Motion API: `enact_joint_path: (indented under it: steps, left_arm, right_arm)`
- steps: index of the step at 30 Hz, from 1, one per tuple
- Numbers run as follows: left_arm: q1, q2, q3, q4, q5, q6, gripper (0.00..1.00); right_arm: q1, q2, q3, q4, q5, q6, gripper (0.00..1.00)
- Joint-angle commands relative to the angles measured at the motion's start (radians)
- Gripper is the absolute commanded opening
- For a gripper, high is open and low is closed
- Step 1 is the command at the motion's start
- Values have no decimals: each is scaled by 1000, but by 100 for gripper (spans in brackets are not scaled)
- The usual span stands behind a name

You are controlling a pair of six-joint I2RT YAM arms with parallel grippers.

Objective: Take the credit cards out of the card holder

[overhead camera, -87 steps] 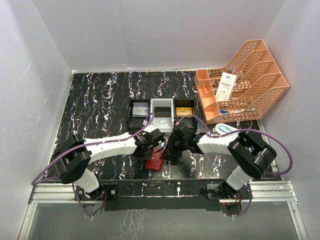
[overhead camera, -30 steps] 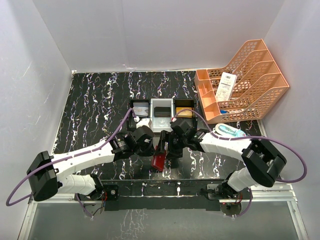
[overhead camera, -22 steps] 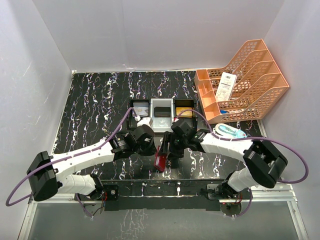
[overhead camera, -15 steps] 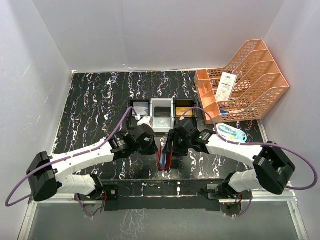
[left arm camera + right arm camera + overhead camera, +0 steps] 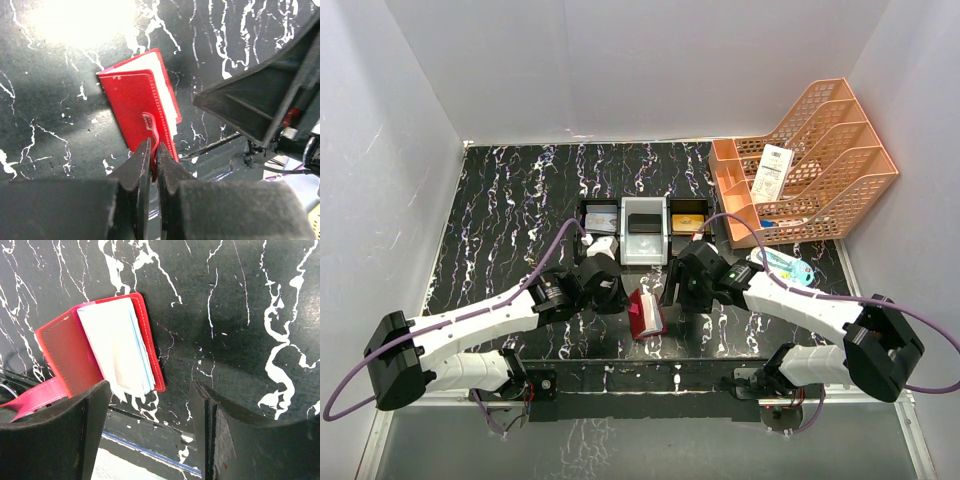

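Observation:
The red card holder (image 5: 645, 314) stands partly open near the table's front edge, its snap tab pinched in my shut left gripper (image 5: 152, 156). The left wrist view shows its red cover (image 5: 134, 102). The right wrist view shows pale, light-blue-edged credit cards (image 5: 119, 347) sticking out of the open holder (image 5: 62, 357). My right gripper (image 5: 150, 432) hovers open just right of the holder, nothing between its fingers (image 5: 235, 440). From above it sits beside the holder (image 5: 672, 298). More cards lie in the tray, a light one (image 5: 601, 221) and an orange-gold one (image 5: 688, 222).
A black-and-white three-compartment tray (image 5: 642, 252) sits just behind both grippers. An orange mesh file rack (image 5: 810, 165) stands at the back right, and a light blue packet (image 5: 783, 263) lies in front of it. The metal front rail (image 5: 640, 372) runs right below the holder.
My right gripper has let go of the holder and pulled off to the right, jaws wide. The holder now leans open, showing its pale inside. The left gripper stays shut on the tab.

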Motion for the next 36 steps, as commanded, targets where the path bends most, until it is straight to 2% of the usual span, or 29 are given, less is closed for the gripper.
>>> enact_joint_path:
  steps: [1,3,13,15,23,36]
  left_arm:
    - [0,-35,-34,-40,-33,-42,0]
    - [0,-57,-48,-63,-59,-53,0]
    - [0,-132,-133,-215,-150,-98,0]
    - [0,-133,-142,-233,-164,-106,0]
    - [0,-93,-134,-246,-181,-102,0]
    - [0,-13,-123,-276,-231,-91,0]
  right_arm:
    - [-8,-2,92,-31,4,-67,62]
    - [-8,12,98,-16,-42,-74,60]
    - [-8,105,-16,351,-350,14,57]
    - [-8,129,-36,404,-368,43,57]
    - [-8,188,-33,391,-334,50,59]
    - [-8,225,-42,545,-491,68,62]
